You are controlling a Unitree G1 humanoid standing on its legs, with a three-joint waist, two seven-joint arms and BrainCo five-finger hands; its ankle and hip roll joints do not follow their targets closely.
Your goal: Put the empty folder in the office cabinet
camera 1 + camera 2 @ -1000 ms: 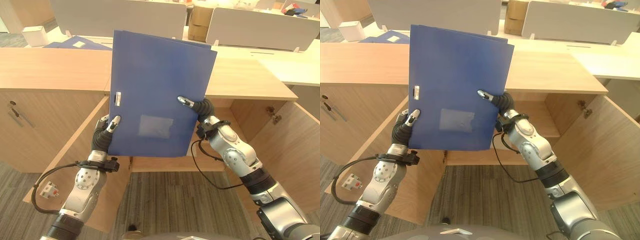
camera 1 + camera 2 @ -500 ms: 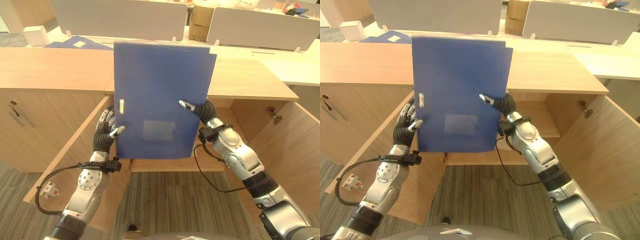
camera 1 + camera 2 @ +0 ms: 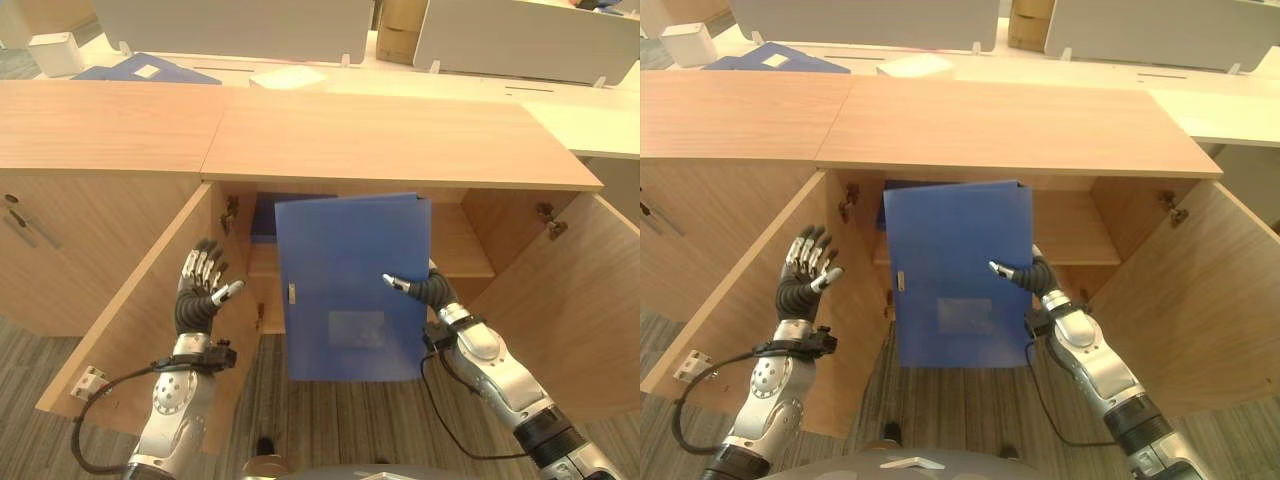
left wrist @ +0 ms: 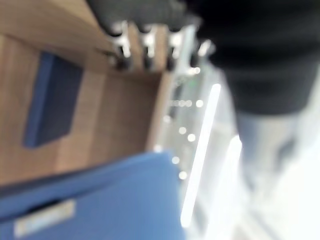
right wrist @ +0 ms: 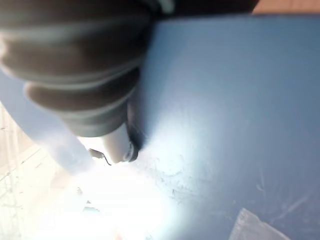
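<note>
The blue folder [image 3: 350, 290] stands upright in the air in front of the open office cabinet [image 3: 380, 135], just below its wooden top. My right hand [image 3: 428, 292] is shut on the folder's right edge, thumb on the front face and fingers behind; the thumb [image 5: 117, 145] presses the blue cover [image 5: 225, 100]. My left hand [image 3: 200, 292] is open with fingers [image 4: 145, 47] spread, to the left of the folder and apart from it, in front of the left door [image 3: 140, 300]. The folder's edge [image 4: 100, 200] shows past those fingers.
Both cabinet doors are swung out; the right door [image 3: 590, 300] stands beside my right arm. Another blue folder [image 3: 265, 215] sits at the back left inside the cabinet. On the desk behind lie a blue folder [image 3: 150, 70], white paper [image 3: 288, 77] and a cardboard box [image 3: 400, 25].
My left hand has let go of the folder and opened beside it. The right hand alone has lowered the folder from above the cabinet top to the opening. The camera has tilted down.
</note>
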